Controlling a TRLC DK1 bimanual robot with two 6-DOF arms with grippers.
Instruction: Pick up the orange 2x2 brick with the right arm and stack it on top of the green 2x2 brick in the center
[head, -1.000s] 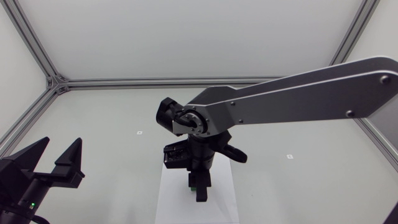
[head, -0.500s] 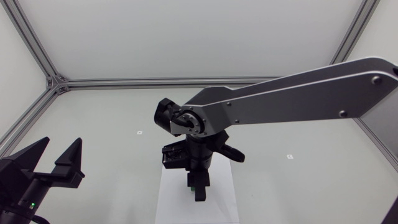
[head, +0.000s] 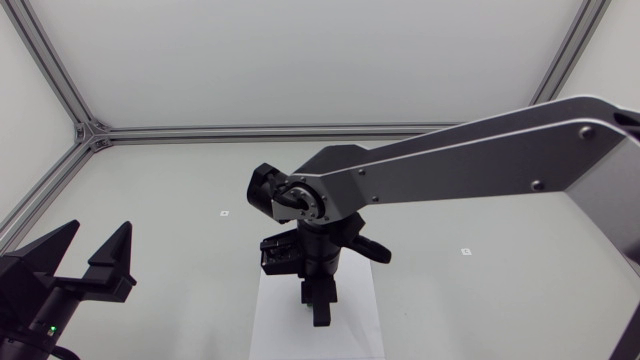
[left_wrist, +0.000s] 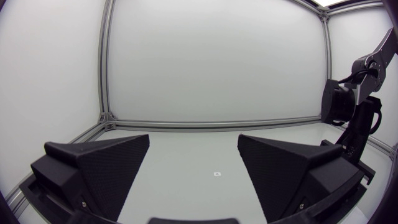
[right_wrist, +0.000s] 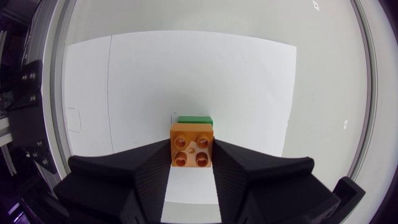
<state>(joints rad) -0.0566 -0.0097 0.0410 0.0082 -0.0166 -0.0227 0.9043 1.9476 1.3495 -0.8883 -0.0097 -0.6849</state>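
The orange 2x2 brick (right_wrist: 193, 146) sits studs-up between the black fingers of my right gripper (right_wrist: 191, 163), which is shut on it from both sides. Just past and below it, the green 2x2 brick (right_wrist: 194, 120) shows as a narrow strip on the white sheet (right_wrist: 155, 74); the orange brick hides most of it, and I cannot tell whether they touch. In the head view my right gripper (head: 320, 310) points straight down over the sheet (head: 275, 325) and hides most of both bricks. My left gripper (head: 97, 240) rests at the near left, open and empty, also (left_wrist: 193, 155).
Small square markers lie on the grey table at the left (head: 224, 213) and right (head: 465, 251) of the sheet. The aluminium frame rail (head: 300, 131) runs along the far edge and down the left side.
My right arm has shifted slightly, its gripper edging a little lower in the head view with the orange brick; the green speck seen at its fingers earlier still shows. The left arm is still.
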